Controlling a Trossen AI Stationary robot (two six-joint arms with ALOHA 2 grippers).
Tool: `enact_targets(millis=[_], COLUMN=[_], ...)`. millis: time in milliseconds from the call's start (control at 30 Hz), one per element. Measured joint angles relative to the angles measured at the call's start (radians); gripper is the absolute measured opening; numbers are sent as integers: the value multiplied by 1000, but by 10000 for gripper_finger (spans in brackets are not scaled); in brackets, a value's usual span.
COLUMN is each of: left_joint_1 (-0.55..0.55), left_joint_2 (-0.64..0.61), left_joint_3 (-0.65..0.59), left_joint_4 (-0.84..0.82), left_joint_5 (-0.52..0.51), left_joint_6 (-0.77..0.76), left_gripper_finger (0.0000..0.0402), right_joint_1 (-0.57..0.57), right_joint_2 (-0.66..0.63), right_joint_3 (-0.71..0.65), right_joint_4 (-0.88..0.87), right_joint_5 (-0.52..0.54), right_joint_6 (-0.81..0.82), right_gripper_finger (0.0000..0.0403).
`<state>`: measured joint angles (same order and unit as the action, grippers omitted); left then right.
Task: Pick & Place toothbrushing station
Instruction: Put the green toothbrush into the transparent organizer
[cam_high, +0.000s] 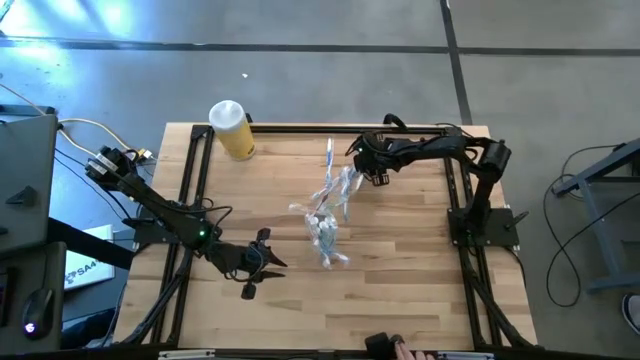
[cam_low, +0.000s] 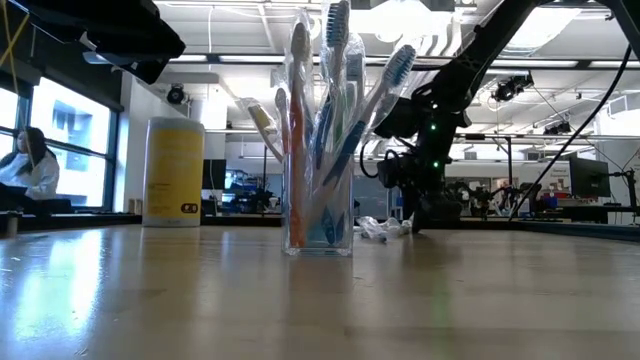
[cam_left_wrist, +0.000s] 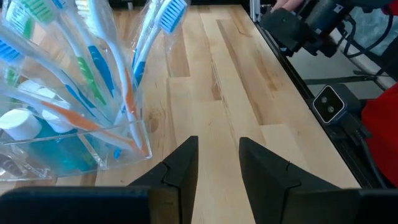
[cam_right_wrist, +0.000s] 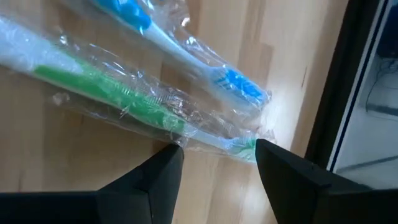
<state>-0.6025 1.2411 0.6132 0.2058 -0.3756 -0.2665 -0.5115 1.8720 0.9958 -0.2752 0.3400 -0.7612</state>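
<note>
toothbrushing station: a clear plastic cup (cam_low: 318, 222) stands upright near the middle of the wooden tabletop (cam_high: 400, 290), packed with wrapped toothbrushes (cam_low: 335, 90) that fan outward above its rim. small teal tubes with white caps (cam_left_wrist: 25, 127) sit low inside the cup. from overhead the cup (cam_high: 322, 232) and its brushes read as a pale cluster at the tabletop's centre.

more wrapped toothbrushes lie loose on the tabletop toward the far edge (cam_high: 338, 185), apart from the cup. right wrist view shows a green-bristled one (cam_right_wrist: 118, 96) and a blue-bristled one (cam_right_wrist: 186, 50), each in clear film, flat on the wood.

right tool (cam_high: 378, 172) is low over the far side of the tabletop, just beside the loose brushes. its fingers stand moderately apart with the end of the green brush's wrapper between their tips (cam_right_wrist: 217, 149); cannot tell if they touch it.

left tool (cam_high: 262, 262) is near the front left of the tabletop, beside the cup and apart from it. its fingers (cam_left_wrist: 180, 168) show a narrow gap, nothing in it.

yellow bottle with white cap (cam_high: 232, 128) stands upright at the far left corner, well apart from the cup.
</note>
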Motion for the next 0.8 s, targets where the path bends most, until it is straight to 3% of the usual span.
enact_targets(millis=[167,333,567,800], left_joint_1=[0,0,0,0], left_joint_2=[0,0,0,0], left_joint_3=[0,0,0,0], left_joint_4=[0,-3,5,5], left_joint_5=[0,-1,-3,-4], left_joint_6=[0,2,9,0], left_gripper_finger=[113,113,113,113], right_joint_1=[3,6,23,22], right_joint_2=[0,1,1,9], right_joint_3=[2,3,2,1], right_joint_4=[-4,-26,-18,-9], right_joint_5=[-8,5,9,-2], right_joint_6=[-94,-86,-293,-394], right_gripper_finger=[199,199,199,184])
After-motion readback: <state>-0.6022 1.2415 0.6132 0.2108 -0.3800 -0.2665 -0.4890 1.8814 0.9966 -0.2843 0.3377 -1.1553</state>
